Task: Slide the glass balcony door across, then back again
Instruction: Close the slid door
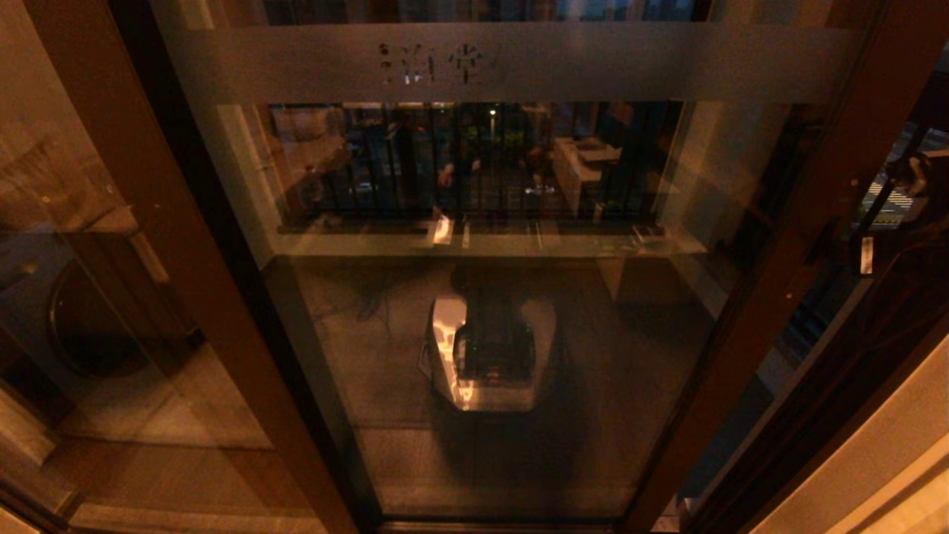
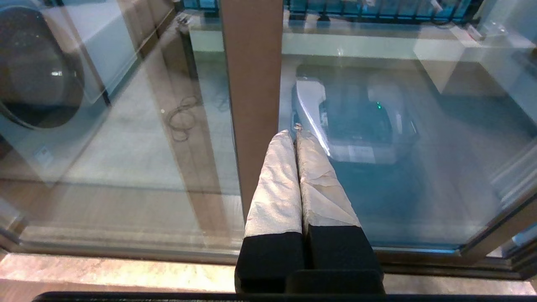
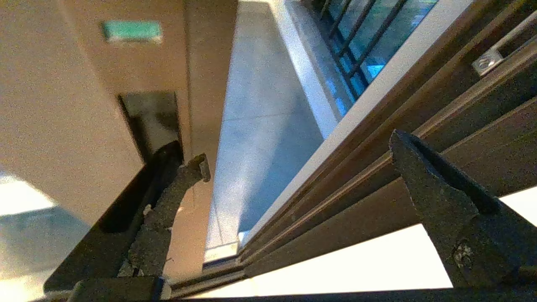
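Observation:
The glass balcony door (image 1: 804, 222) fills the head view, with a dark reddish-brown frame and a frosted band with characters (image 1: 437, 63) near its top. A narrow gap (image 3: 268, 126) shows between its right stile and the door jamb (image 3: 377, 184). My right gripper (image 3: 300, 151) is open at that gap. One finger (image 3: 176, 188) lies against the stile just below the dark handle recess (image 3: 147, 117), and the other finger (image 3: 423, 180) is over the jamb. My left gripper (image 2: 293, 133) is shut and empty, its taped tips at the glass beside the door's left stile (image 2: 251, 84).
A washing machine (image 2: 37, 79) stands behind the glass panel (image 1: 111, 371) on the left. The balcony floor, a low wall and dark railings (image 1: 474, 163) lie beyond the door. My own base reflects in the glass (image 1: 489, 356). A pale sill (image 2: 126, 274) runs below the door track.

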